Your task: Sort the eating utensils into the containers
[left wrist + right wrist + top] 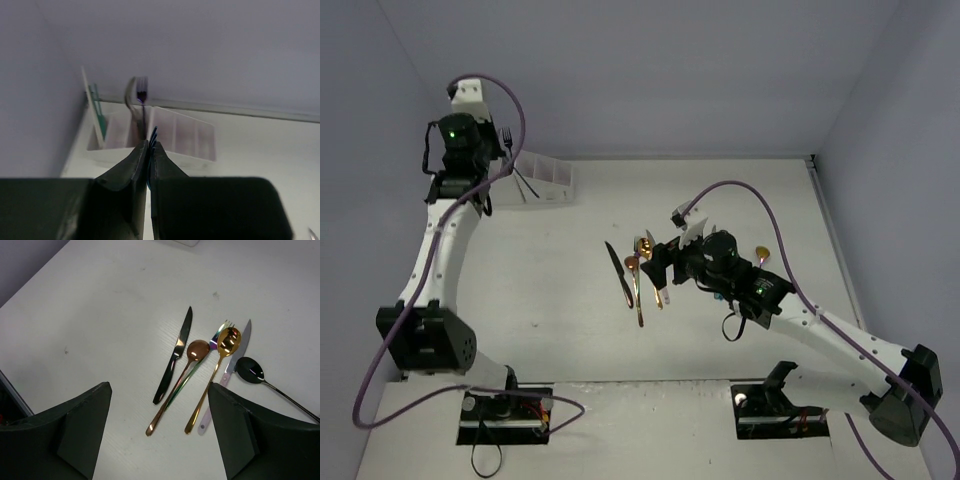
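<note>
The white table [570, 330] carries a white compartmented rack [548, 178] in its far-left corner, well apart from the metal cutlery [640, 278] lying mid-table. The left gripper [149, 146], at the rack, is clamped on a slim blue utensil [152, 135]. The right gripper [159, 390] hangs wide-jawed above a black knife [175, 360], copper spoon [197, 349] and gold spoon [229, 339].

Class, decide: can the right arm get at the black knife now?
Probably yes: the right gripper hangs open above the black knife, which lies uncovered, though a copper spoon lies close beside.
</note>
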